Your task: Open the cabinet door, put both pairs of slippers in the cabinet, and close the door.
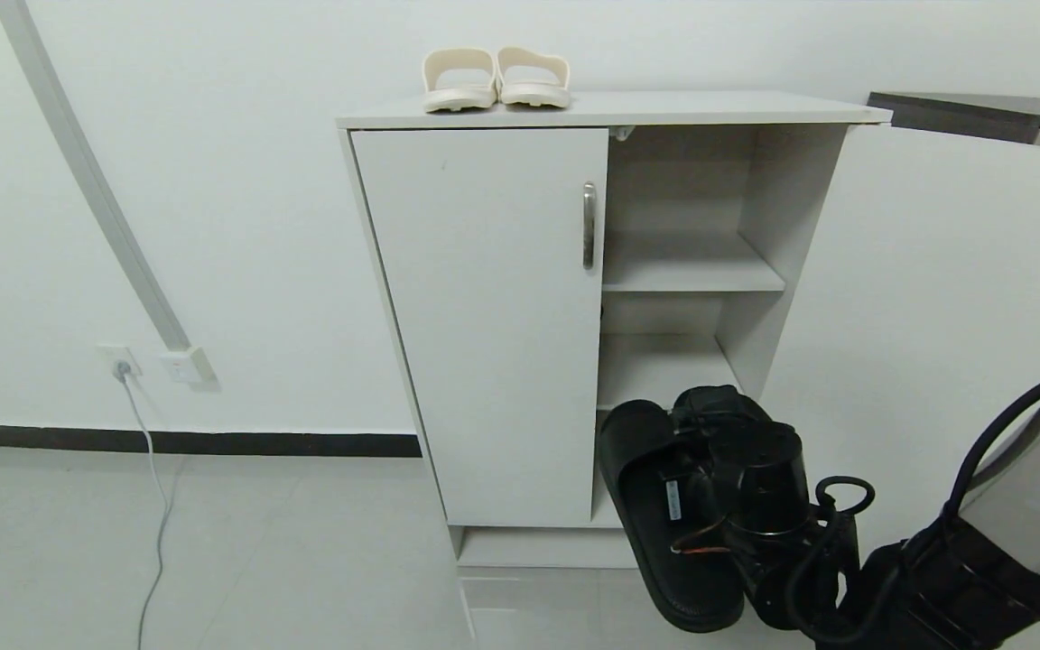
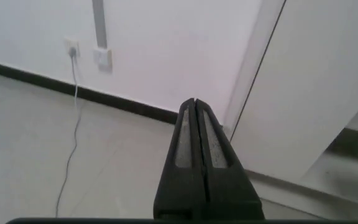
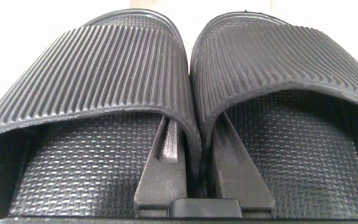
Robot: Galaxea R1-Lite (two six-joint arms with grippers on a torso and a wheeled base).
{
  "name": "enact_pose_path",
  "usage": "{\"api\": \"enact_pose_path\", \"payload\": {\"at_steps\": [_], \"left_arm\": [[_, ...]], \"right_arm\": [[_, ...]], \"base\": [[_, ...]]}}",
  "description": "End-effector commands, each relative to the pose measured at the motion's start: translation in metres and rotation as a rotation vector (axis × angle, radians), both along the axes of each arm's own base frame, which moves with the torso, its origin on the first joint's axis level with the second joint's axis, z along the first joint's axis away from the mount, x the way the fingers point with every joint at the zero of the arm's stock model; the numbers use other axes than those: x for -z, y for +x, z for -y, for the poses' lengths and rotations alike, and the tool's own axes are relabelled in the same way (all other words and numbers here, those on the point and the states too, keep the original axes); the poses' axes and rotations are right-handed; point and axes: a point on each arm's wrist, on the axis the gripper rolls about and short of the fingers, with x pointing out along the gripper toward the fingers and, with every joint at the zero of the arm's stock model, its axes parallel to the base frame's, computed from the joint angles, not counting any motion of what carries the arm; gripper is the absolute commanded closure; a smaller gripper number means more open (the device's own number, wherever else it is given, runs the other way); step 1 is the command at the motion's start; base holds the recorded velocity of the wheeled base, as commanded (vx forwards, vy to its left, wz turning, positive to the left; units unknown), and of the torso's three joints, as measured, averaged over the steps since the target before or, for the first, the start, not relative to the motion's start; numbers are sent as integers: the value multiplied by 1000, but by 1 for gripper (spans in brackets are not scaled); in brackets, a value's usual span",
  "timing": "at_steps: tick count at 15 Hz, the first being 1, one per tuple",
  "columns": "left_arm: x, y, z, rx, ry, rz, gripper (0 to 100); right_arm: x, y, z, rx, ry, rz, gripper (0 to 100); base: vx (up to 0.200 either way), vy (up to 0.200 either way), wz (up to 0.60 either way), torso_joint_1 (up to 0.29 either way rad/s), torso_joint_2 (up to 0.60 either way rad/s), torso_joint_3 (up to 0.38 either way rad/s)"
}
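The white cabinet (image 1: 484,343) has its right door (image 1: 935,298) swung open and its left door shut. A cream pair of slippers (image 1: 496,80) sits on the cabinet's top. A black pair of slippers (image 1: 664,506) hangs in front of the open lower compartment, held by my right gripper (image 1: 710,469). In the right wrist view its fingers (image 3: 166,168) pinch the two inner straps of the black slippers (image 3: 185,87) together. My left gripper (image 2: 195,118) is shut on nothing, low at the left of the cabinet (image 2: 316,87).
Two shelves (image 1: 687,266) show inside the open right half. A wall socket with a grey cable (image 1: 145,442) is at the left, above a bare tiled floor. A dark-topped counter (image 1: 980,113) stands at the back right.
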Motion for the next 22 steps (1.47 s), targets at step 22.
{"api": "enact_pose_path", "payload": {"at_steps": [22], "left_arm": [[31, -18, 7, 322, 129, 1, 100]], "right_arm": [[-2, 46, -50, 58, 140, 34, 100]], "base": [[0, 0, 0, 0, 0, 0]]}}
